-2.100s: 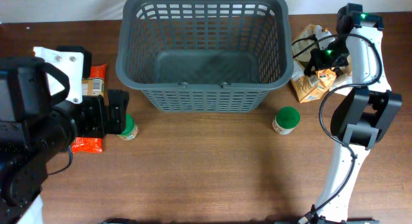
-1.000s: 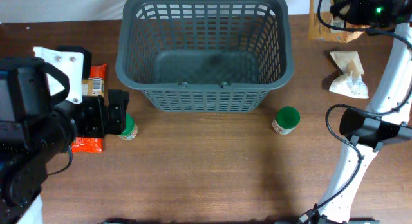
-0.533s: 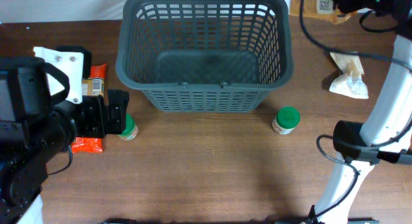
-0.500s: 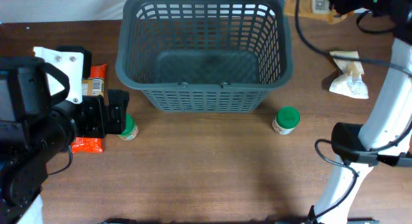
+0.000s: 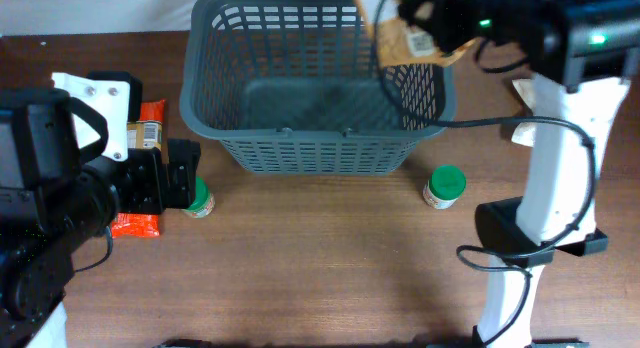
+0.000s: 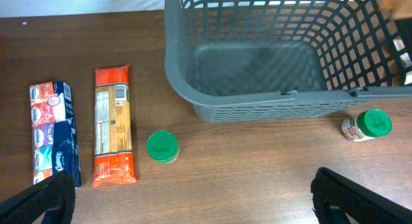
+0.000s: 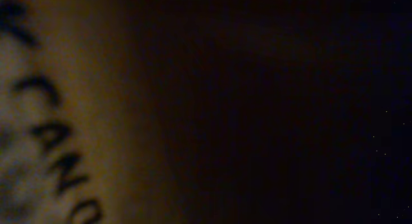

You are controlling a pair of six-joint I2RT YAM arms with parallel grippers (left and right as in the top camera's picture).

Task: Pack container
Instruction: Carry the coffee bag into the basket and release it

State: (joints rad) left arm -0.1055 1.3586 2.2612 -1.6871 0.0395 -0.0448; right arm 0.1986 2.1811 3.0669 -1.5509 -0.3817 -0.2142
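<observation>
The dark grey basket [image 5: 316, 148] stands at the table's far middle, with nothing in it; it also shows in the left wrist view [image 6: 257, 103]. My right gripper [image 5: 436, 26] is shut on a brown paper food packet [image 5: 398, 40] and holds it above the basket's right half. The right wrist view is dark, filled by the packet's printed face [image 7: 38, 121]. My left gripper [image 6: 196, 210] is open and empty, hovering above the table left of the basket.
An orange packet [image 6: 112, 134] and a blue tissue pack [image 6: 55, 130] lie left of the basket. A green-lidded jar [image 5: 200, 199] stands at its front left, another [image 5: 444, 185] at its front right. A white packet [image 5: 524, 134] lies at the right behind my arm.
My right gripper lifted the brown packet from the right side of the table and carried it left to above the basket. The left arm has not moved.
</observation>
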